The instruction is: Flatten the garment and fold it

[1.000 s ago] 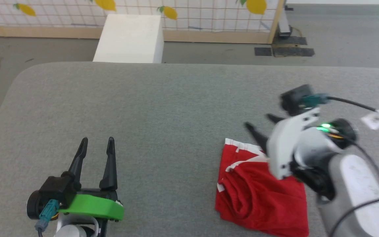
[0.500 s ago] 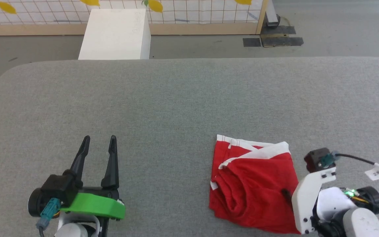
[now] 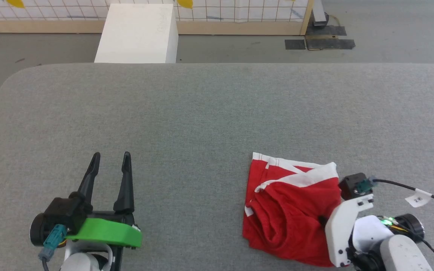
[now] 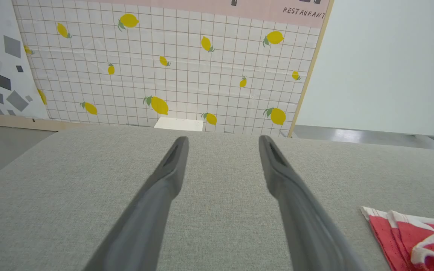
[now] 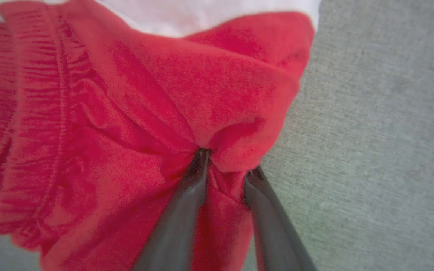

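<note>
The garment (image 3: pixel 288 210) lies crumpled on the near right of the tabletop (image 3: pixel 202 113). The right arm's fingers (image 5: pixel 187 195) straddle a bunched fold at its right edge, though I cannot tell whether they clamp it. If they catch several layers, a pull would likely drag the whole heap instead of spreading it, since the left arm's fingers (image 3: pixel 125 180) hang open well apart, pinning nothing.

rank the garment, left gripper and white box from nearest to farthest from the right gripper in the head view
1. garment: touching the right gripper, lower right.
2. left gripper: across the table, lower left.
3. white box: beyond the table's far edge, upper left.
</note>
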Available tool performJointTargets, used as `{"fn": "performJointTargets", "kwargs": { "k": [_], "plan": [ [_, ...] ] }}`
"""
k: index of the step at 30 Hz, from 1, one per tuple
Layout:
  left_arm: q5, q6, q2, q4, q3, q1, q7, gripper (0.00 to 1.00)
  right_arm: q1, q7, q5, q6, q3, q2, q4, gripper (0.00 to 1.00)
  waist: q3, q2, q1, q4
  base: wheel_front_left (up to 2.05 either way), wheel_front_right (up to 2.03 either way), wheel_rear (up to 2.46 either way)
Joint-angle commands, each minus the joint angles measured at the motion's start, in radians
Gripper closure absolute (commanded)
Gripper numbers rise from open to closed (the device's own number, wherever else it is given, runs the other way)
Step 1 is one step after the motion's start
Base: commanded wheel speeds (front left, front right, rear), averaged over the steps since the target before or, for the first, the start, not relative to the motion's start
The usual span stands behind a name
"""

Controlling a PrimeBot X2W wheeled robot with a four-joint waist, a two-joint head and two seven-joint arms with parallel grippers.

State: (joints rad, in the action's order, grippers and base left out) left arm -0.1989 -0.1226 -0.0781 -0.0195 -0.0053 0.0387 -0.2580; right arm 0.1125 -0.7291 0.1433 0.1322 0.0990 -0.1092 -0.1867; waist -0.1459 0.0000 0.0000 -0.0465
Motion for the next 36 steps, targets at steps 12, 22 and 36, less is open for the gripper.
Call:
{"fn": "performJointTargets", "kwargs": {
  "k": [12,22,36],
  "plan": [
    [0.019,-0.003,-0.002,0.043,0.032,0.003,-0.004,0.00,0.169,-0.053,0.140,-0.002,0.201,-0.204,0.017,1.00,-0.094,0.0000,0.0000,0.263,0.00,0.00,0.00],
    [0.046,-0.003,-0.058,0.095,0.035,0.068,0.004,0.00,0.395,-0.018,0.207,-0.002,0.286,-0.379,-0.041,1.00,-0.232,0.0000,0.0000,0.455,0.00,0.00,0.00],
    [0.069,0.012,-0.150,0.256,0.070,0.152,0.098,0.00,0.582,0.180,0.128,-0.002,0.177,-0.526,-0.309,1.00,-0.436,0.0000,0.0000,0.393,0.00,0.00,0.00]
  ]
}}
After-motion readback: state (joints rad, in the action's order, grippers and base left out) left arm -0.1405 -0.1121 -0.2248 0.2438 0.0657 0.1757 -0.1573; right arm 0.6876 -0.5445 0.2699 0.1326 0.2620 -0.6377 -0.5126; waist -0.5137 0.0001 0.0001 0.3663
